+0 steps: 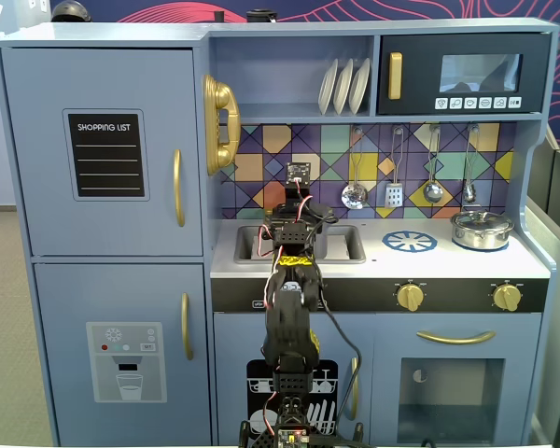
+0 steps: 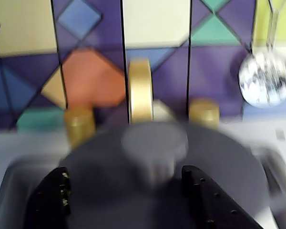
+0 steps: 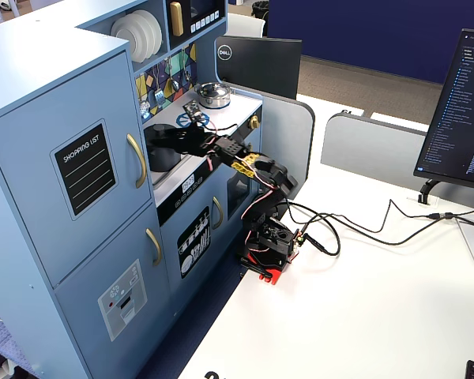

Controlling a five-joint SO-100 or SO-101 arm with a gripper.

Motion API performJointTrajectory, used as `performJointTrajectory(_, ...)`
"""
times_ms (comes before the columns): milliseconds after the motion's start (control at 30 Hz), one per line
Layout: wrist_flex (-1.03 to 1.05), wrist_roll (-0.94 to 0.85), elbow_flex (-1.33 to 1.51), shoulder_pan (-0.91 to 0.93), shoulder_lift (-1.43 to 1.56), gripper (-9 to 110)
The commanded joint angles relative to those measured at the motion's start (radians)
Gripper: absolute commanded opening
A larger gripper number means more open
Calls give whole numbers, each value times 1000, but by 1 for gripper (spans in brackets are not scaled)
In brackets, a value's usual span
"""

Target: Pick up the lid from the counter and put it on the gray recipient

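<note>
I see my pincer (image 2: 126,191) open around the knob of the lid (image 2: 219,157) above the sink (image 1: 348,245); the fridge door reads "SHOPPING LIST" (image 1: 104,128)

Black arm (image 3: 253,178) standing on white tabletop (image 3: 363,316), reaching left over toy kitchen (image 3: 79,197) counter; shiny silver pot (image 3: 214,95) sitting at counter's far end; monitor (image 3: 464,103) standing at tabletop's right edge.

Your wrist view has the lid (image 2: 157,176) between the two fingers of the pincer (image 2: 133,200), with the faucet (image 2: 140,90) right behind it. In a fixed view the sink (image 1: 345,245) lies left of the burner (image 1: 410,242), and the metal pot (image 1: 482,230) stands furthest right.
</note>
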Motion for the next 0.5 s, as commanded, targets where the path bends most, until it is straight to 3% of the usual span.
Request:
performJointTrajectory(0,284,18,-11,-31,224,20)
performJointTrajectory(200,842,40,58,-67,535,11)
performJointTrajectory(300,873,-14,225,-34,623,0)
performJointTrajectory(467,661,6,531,-11,657,0)
